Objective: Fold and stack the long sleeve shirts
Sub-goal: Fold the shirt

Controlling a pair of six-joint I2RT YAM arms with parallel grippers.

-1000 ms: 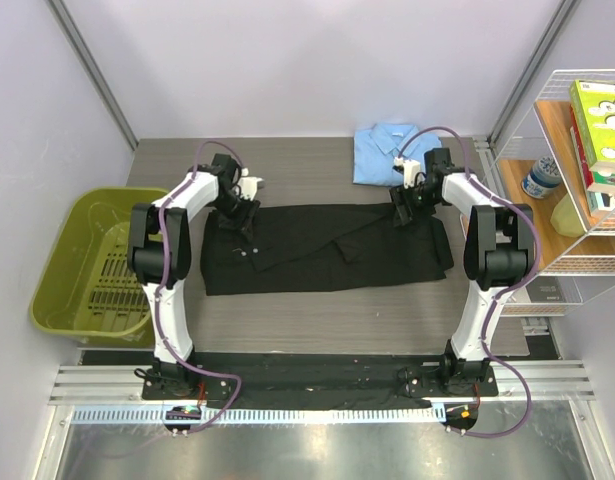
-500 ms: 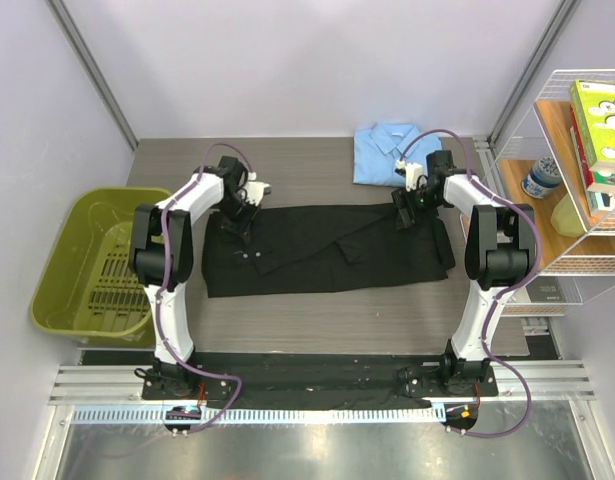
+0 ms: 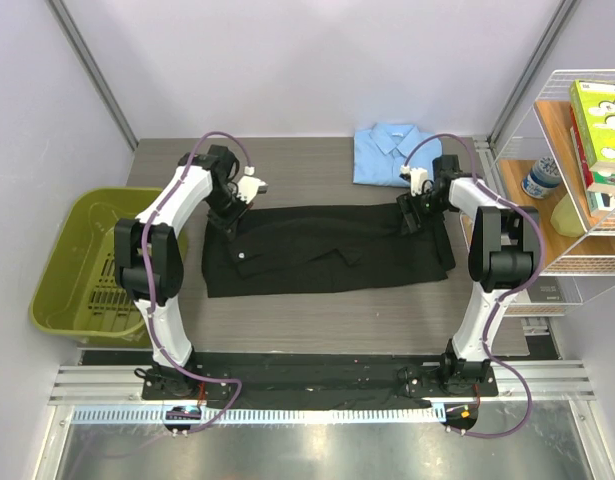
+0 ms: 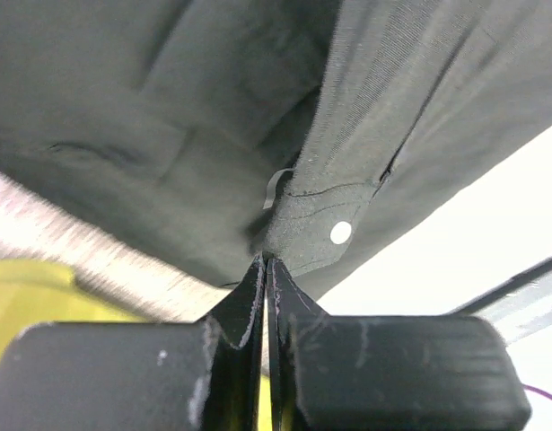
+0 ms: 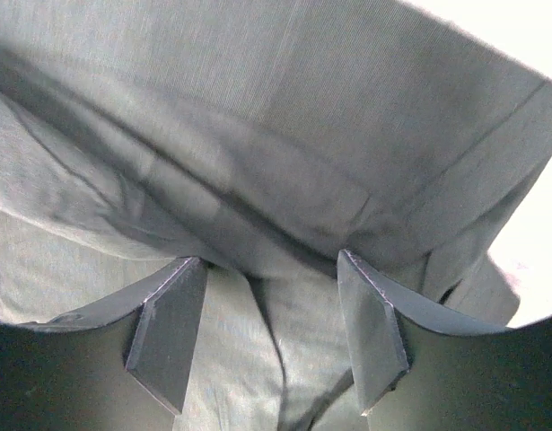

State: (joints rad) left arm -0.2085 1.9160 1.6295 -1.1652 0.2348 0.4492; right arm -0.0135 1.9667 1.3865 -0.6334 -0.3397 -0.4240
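I work on a grey wood-grain table [image 3: 287, 315] closed in by pale walls [image 3: 317, 60]. A green bin [image 3: 62, 260] sits off its left edge and a wire shelf [image 3: 577, 270] with boxes and a jar stands to the right. My bases are bolted to a metal rail [image 3: 317, 380] at the near edge.

The black shirt [image 3: 327, 250] lies spread lengthwise across the middle of the table, between my two arms. The light blue shirt [image 3: 387, 152] rests folded at the far edge, just beyond the black one's right end and apart from it.

My left gripper [image 4: 266, 265] is at the far left corner of the black shirt. Its fingers are clenched tight together, with the shirt's cuff pinched at the tips. A white button [image 4: 341, 233] shows on the cloth just past them.

My right gripper [image 5: 268, 260] is at the far right corner of the same shirt. Its fingers [image 5: 172, 314] stand well apart, and a fold of black cloth runs across the gap just past the tips. I cannot tell whether the tips touch it.
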